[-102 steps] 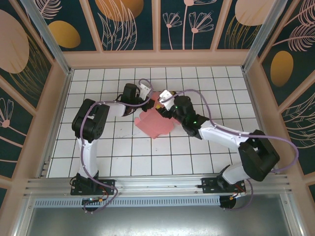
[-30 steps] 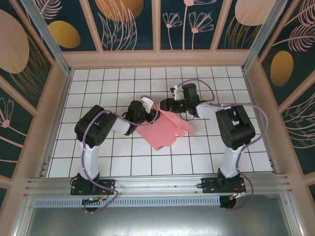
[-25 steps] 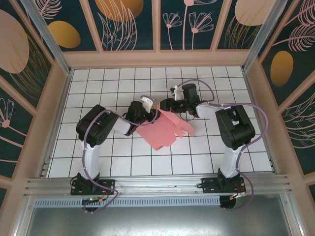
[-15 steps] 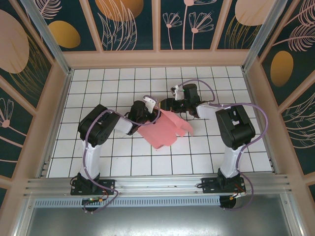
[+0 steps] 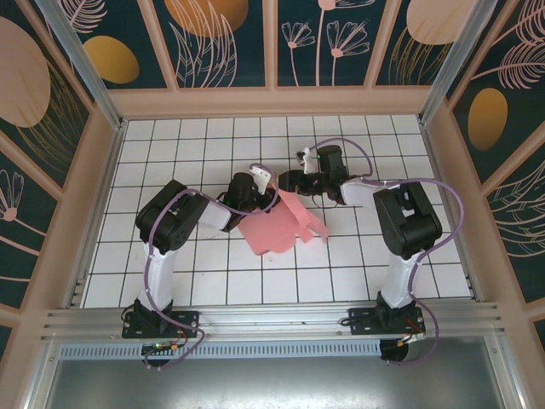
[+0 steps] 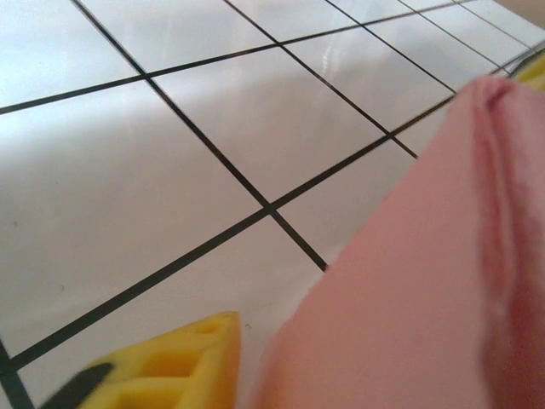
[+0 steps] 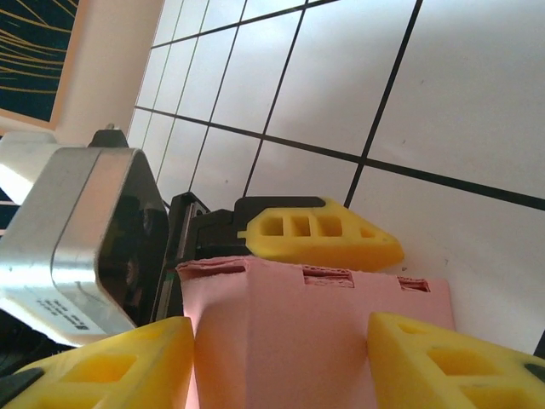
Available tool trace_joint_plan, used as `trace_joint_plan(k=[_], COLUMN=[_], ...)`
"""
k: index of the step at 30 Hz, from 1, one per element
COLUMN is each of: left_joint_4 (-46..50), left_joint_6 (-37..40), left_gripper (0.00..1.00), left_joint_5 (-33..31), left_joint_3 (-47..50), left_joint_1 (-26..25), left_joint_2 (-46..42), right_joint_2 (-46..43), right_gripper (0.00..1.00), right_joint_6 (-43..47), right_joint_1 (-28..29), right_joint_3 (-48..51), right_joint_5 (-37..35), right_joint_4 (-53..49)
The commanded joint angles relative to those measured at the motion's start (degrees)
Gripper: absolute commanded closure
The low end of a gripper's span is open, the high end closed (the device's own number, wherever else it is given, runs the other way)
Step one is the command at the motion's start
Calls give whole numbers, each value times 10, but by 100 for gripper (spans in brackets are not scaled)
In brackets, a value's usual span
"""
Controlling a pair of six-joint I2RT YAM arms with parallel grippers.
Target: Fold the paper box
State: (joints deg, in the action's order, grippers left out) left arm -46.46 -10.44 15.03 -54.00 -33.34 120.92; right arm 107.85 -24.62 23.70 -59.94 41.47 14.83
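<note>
On the white tiled counter (image 5: 170, 136), walled by dark floral panels (image 5: 221, 43), the pink paper box (image 5: 277, 228) lies mid-counter, the left arm (image 5: 170, 223) bent in from 9 o'clock and the right arm (image 5: 400, 213) from 2 o'clock to its 12 o'clock edge, the right hand (image 5: 285, 186) parted astride the card, the left hand (image 5: 269, 198) one I cannot tell.

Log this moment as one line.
paper box: part-folded | left pincer: at box's far-left corner | right pincer: astride far edge, grip unclear
</note>
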Motion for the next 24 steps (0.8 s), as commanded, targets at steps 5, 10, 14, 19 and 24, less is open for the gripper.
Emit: trace_joint_plan(k=[5, 10, 14, 19, 24], left_joint_4=[8, 4, 1, 46, 41], left_joint_6=[-7, -9, -1, 4, 1], left_gripper=[100, 71, 66, 75, 100], left_joint_5=[7, -1, -14, -3, 25], left_joint_3=[-11, -1, 10, -14, -36], left_joint_1=[-1, 0, 0, 0, 0], left_joint_2=[9, -1, -15, -15, -8], right_joint_2=[9, 10, 14, 15, 16], right_gripper=[44, 44, 44, 45, 44], right_joint_6=[-3, -8, -10, -9, -2], right_joint_1=[3, -2, -2, -3, 1], right_joint_3=[16, 16, 16, 16, 10], right_joint_5=[0, 0, 1, 5, 7], right_joint_4=[-20, -20, -19, -16, -22])
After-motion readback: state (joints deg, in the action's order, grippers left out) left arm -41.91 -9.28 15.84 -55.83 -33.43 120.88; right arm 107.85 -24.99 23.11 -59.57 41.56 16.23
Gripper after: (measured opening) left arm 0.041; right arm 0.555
